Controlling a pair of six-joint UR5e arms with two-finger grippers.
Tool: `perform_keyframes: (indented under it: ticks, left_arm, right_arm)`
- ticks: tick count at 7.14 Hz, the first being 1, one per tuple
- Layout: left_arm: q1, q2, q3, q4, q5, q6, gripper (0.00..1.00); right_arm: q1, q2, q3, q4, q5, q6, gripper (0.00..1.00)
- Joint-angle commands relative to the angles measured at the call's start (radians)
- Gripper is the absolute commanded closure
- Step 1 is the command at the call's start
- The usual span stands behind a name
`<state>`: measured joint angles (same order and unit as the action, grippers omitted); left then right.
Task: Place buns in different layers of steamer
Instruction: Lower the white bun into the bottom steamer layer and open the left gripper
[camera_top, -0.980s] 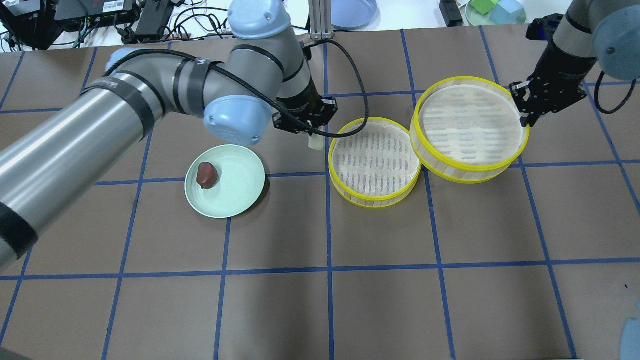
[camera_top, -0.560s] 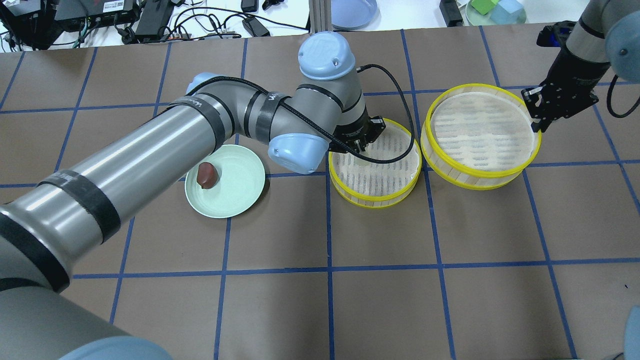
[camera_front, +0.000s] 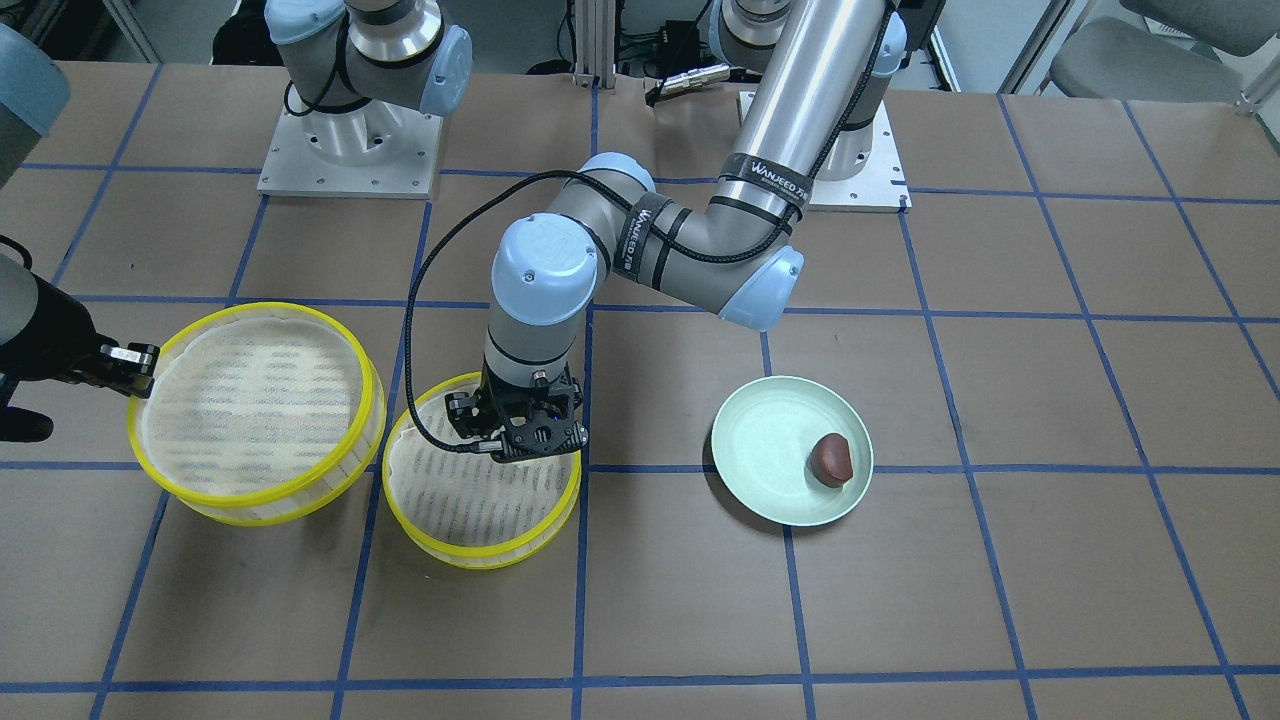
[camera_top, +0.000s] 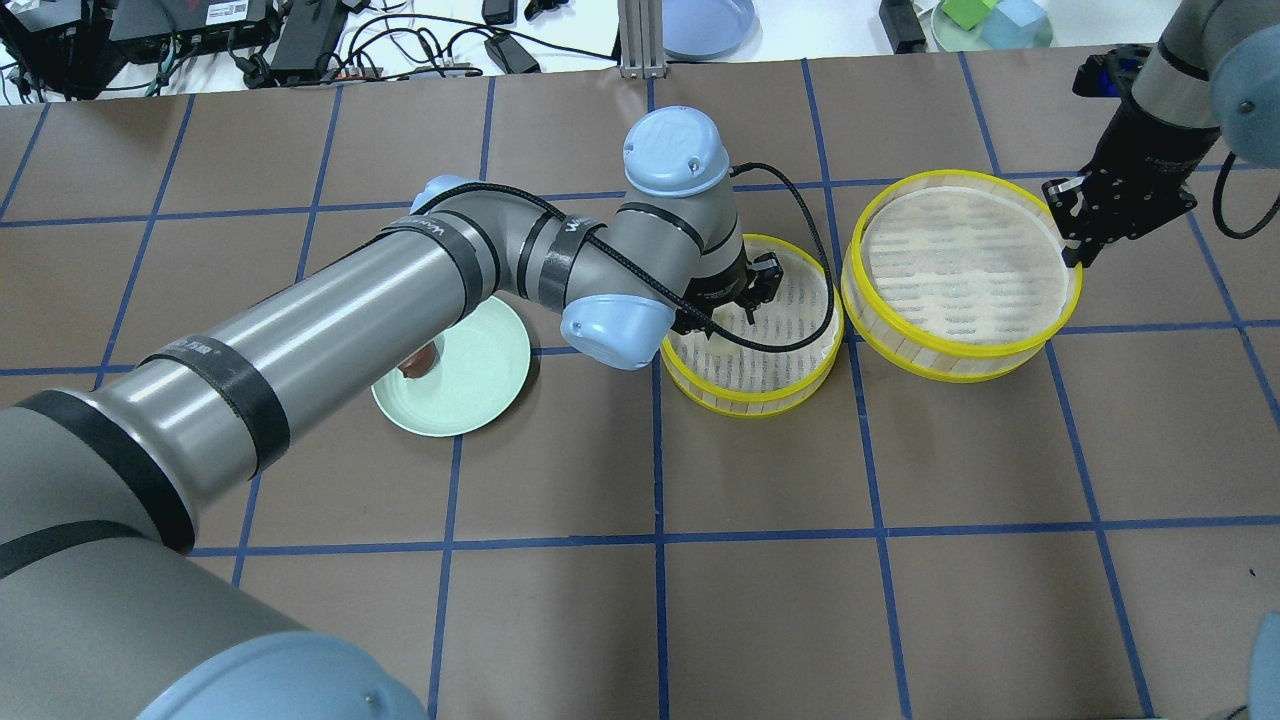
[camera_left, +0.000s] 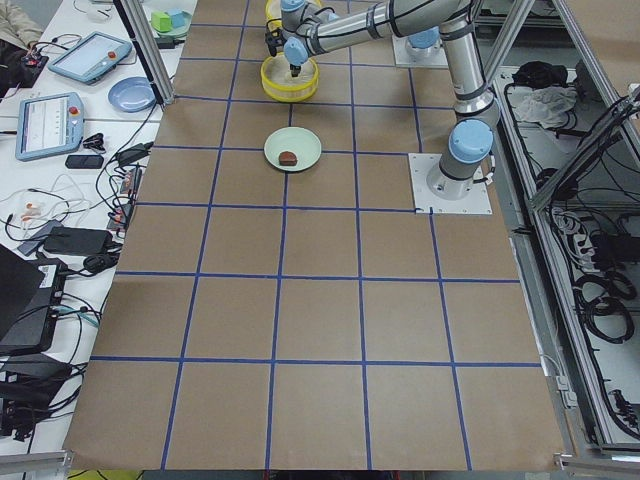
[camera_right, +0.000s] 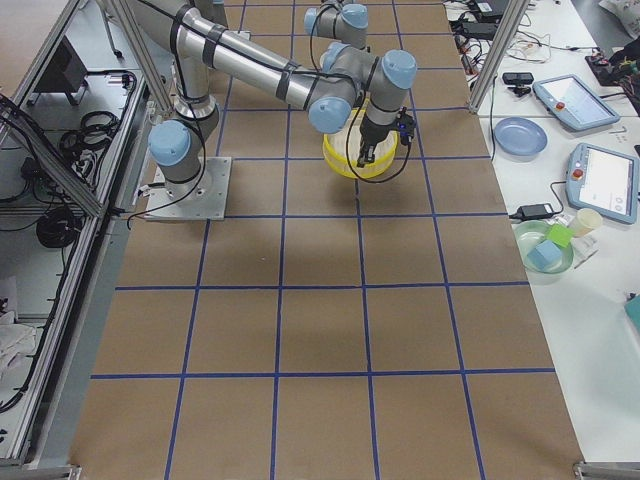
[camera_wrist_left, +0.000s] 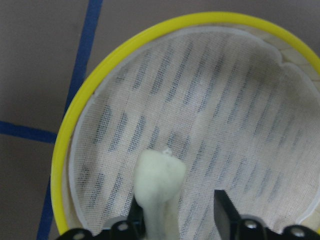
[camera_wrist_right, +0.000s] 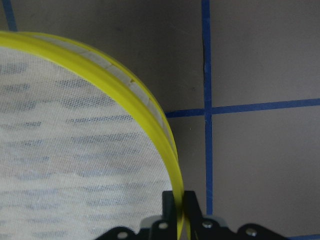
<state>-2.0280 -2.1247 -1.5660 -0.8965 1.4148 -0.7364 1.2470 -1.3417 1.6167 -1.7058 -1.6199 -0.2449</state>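
Two buns (camera_wrist_left: 157, 185) (camera_front: 832, 458), two layers (camera_top: 750, 400) (camera_top: 960, 350); left hand (camera_wrist_left: 181, 214) spread, right hand (camera_wrist_right: 178, 200) pinching one layer's rim

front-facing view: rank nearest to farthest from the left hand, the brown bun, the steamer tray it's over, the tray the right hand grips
1. near tray: directly under the left hand, mid-view.
2. second tray: view's left, its rim gripped by the right hand.
3. brown bun: view's right, on the green plate.
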Motion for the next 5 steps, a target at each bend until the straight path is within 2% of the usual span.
perform_keyframes:
  ticks: [1, 3, 5]
  left_arm:
    - [0.000, 0.002, -0.008, -0.002, 0.004, 0.000, 0.00]
    - [0.000, 0.012, -0.025, -0.002, 0.007, 0.005, 0.00]
    - [0.002, 0.037, -0.023, -0.001, 0.051, 0.052, 0.00]
  right_arm:
    - [0.009, -0.002, 0.000, 0.000, 0.002, 0.009, 1.00]
    - [0.015, -0.002, 0.002, 0.000, 0.006, 0.010, 1.00]
    - [0.044, -0.002, 0.002, 0.000, 0.009, 0.027, 1.00]
